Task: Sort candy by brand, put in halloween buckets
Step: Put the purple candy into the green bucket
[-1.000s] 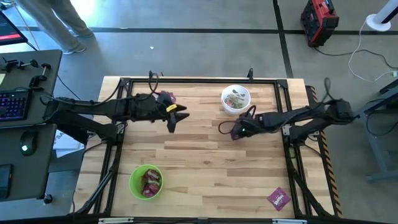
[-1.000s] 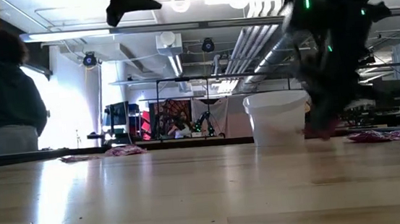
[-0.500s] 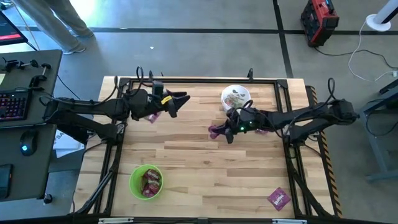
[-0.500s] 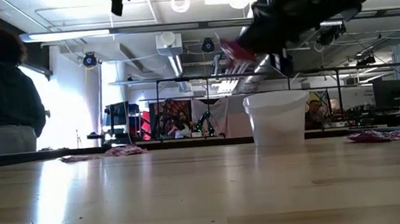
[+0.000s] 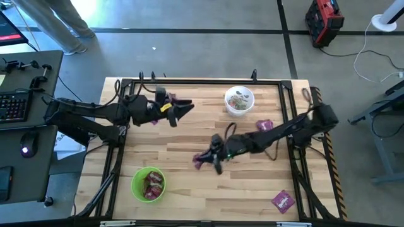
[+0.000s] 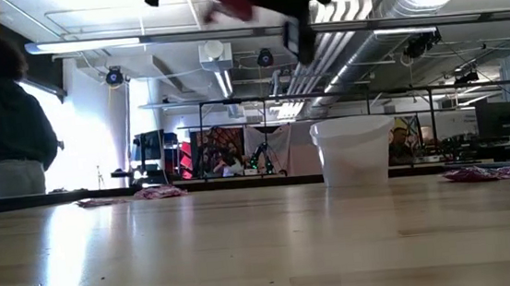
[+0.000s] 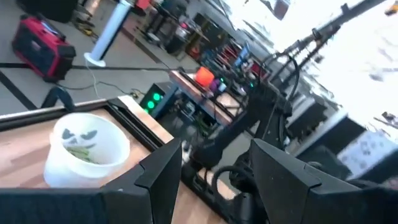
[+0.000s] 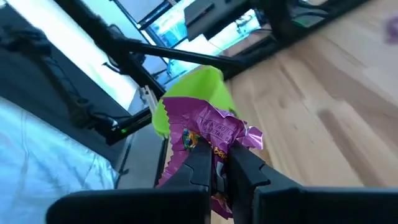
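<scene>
- the right gripper (image 8: pixel 216 168) hangs over the middle of the bench (image 5: pixel 189 151), its jaws clamped on a purple packet (image 8: pixel 211 134); in the high view that packet (image 5: pixel 203 157) sticks out toward the lime green bucket (image 5: pixel 148 184).
- the packet looks light, thin and crinkly; it bends and flares where the jaws pinch it, so it will likely flop and could slip if held only by a corner. the grip sits on the lower part of the wrapper, with most of the foil free above it.
- the green bucket sits near the front left of the bench and already holds purple packets; its mouth is only a few packets wide, so a release probably needs to be right over the opening.
- the white bucket (image 5: pixel 240 101) stands at the far edge with small wrapped sweets inside; it is light plastic and would tip easily if nudged.
- other purple packets lie loose: one (image 5: pixel 264 125) just beside the right arm, one (image 5: pixel 283 201) at the front right corner.
- the left gripper (image 5: pixel 183 108) hovers just left of the middle, toward the back; in its wrist view the jaws stand apart with nothing between them. purple packets seem to lie under it.
- the stretch of bench between the carried packet and the green bucket looks bare, giving open room; the metal frame rails edge the bench on every side.
</scene>
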`<state>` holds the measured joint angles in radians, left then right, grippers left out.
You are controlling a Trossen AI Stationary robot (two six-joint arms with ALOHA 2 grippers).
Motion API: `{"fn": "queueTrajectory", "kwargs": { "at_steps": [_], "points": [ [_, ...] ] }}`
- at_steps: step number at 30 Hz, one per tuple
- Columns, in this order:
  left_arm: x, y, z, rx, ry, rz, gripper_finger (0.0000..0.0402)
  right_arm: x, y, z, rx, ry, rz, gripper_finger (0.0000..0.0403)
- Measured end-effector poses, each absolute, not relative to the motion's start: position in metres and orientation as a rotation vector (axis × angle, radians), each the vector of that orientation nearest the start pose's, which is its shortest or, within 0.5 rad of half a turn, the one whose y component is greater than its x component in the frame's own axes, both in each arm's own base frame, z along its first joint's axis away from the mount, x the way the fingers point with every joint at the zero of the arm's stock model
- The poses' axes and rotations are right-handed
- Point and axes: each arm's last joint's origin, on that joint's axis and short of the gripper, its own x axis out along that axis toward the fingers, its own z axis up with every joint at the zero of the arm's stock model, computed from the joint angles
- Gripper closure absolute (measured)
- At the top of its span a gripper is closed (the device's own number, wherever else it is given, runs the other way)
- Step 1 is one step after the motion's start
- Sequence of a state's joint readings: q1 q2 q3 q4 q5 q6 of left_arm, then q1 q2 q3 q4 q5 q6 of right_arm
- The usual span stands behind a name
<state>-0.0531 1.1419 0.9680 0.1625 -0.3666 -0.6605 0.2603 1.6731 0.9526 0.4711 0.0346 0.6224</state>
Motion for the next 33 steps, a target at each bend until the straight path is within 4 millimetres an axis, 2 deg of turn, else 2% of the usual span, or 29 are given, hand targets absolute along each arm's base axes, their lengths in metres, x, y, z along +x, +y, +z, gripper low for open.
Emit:
{"fn": "queueTrajectory", "kwargs": {
  "at_steps": [6, 10, 19, 23, 27, 30, 33],
  "points": [
    [0.257, -0.017, 0.357, -0.591, -0.036, 0.24, 0.022, 0.414, 0.132, 0.232, 0.487, 0.318, 0.181, 0.0393],
    [0.257, -0.019, 0.356, -0.581, -0.01, 0.179, 0.022, 0.451, 0.154, 0.228, 0.426, 0.329, 0.206, 0.0393],
    [0.257, -0.019, 0.356, -0.582, -0.008, 0.17, 0.022, 0.512, 0.176, 0.212, 0.343, 0.295, 0.224, 0.0393],
    [0.257, -0.02, 0.356, -0.592, -0.01, 0.169, 0.022, 0.529, 0.18, 0.201, 0.306, 0.276, 0.215, 0.0392],
    [0.257, -0.019, 0.356, -0.61, -0.012, 0.173, 0.022, 0.534, 0.181, 0.198, 0.301, 0.292, 0.212, 0.0377],
    [0.257, -0.019, 0.356, -0.61, -0.012, 0.174, 0.022, 0.533, 0.182, 0.197, 0.252, 0.315, 0.2, 0.0353],
    [0.257, -0.019, 0.356, -0.61, -0.013, 0.177, 0.022, 0.533, 0.183, 0.197, 0.205, 0.34, 0.209, 0.0313]
  ]
}}
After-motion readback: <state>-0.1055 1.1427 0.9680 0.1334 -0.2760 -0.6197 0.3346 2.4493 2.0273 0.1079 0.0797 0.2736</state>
